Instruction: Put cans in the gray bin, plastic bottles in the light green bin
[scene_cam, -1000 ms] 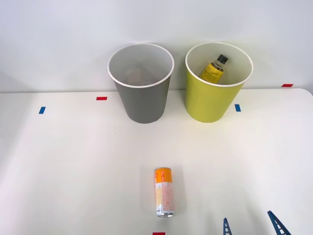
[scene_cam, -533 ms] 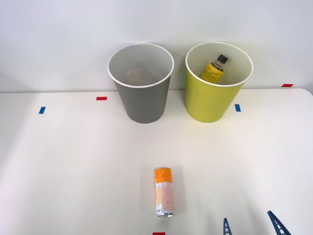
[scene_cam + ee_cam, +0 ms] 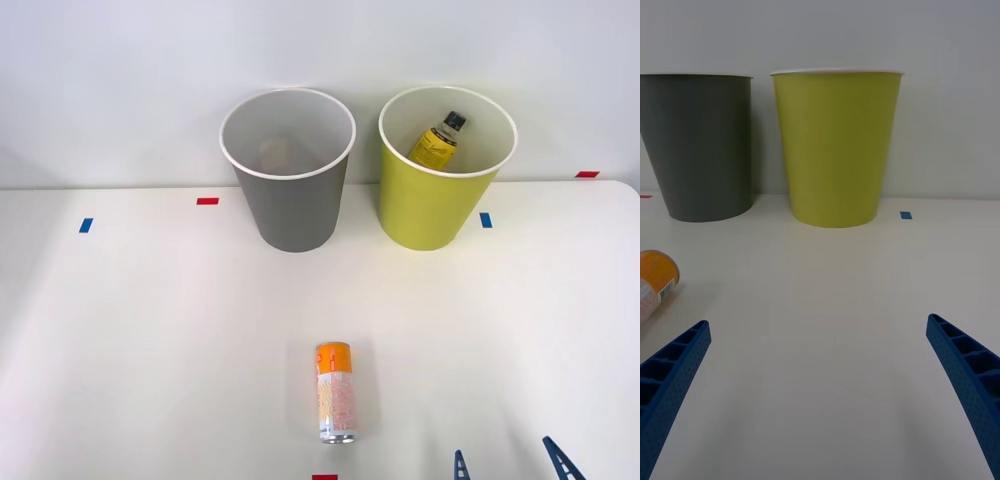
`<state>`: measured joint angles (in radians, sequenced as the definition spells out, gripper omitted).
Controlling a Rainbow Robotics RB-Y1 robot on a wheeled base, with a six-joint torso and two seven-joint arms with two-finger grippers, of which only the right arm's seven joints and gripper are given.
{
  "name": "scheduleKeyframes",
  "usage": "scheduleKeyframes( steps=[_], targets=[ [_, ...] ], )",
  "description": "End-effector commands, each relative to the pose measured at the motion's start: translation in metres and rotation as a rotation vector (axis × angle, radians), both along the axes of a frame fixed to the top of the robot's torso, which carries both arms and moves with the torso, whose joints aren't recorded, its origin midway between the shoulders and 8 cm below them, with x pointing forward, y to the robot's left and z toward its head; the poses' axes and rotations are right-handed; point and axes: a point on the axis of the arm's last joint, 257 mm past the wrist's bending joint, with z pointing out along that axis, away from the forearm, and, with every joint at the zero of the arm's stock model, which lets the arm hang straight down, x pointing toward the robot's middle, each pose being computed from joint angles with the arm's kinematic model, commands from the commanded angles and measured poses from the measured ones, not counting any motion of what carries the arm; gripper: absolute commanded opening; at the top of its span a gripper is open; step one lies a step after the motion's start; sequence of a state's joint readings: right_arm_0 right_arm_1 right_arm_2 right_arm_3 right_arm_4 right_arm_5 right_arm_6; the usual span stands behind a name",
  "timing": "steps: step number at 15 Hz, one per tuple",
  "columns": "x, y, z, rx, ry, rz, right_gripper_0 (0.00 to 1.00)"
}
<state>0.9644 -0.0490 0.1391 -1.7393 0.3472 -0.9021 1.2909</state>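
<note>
A white table (image 3: 150, 330) carries the gray bin (image 3: 292, 205) at twelve o'clock and the light green bin (image 3: 430, 205) at one. A can (image 3: 336, 392) lies on its side toward six, with small red and blue tape marks (image 3: 208, 201) scattered about.

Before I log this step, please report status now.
Right gripper open, empty. Can lying on table, untouched. Bottle in light green bin. Nothing in the way.

Bright, even light falls from overhead on the white table (image 3: 150, 330), leaving only soft shadows: a faint one beside the can (image 3: 336, 392) at 3 o'clock, and pale pools at the feet of the gray bin (image 3: 290, 205) and the light green bin (image 3: 430, 205). No glare shows on the tabletop. In the wrist view, the near blue fingertips (image 3: 964, 371) look at least as crisp as the bins.
</note>
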Motion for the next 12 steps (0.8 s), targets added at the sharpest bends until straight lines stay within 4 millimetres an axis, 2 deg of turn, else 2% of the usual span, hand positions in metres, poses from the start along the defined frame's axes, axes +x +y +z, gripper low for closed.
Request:
scheduleKeyframes(
  steps=[1, 3, 6, 10, 12],
  targets=[
    [0.002, -0.004, 0.007, 0.049, -0.022, -0.029, 1.00],
    [0.010, -0.004, 0.011, 0.029, -0.009, -0.026, 1.00],
    [0.033, -0.001, 0.010, -0.002, 0.105, -0.018, 1.00],
    [0.063, 0.007, 0.032, 0.007, 0.280, 0.002, 1.00],
    [0.077, 0.016, 0.052, 0.021, 0.408, 0.022, 1.00]
  ],
)
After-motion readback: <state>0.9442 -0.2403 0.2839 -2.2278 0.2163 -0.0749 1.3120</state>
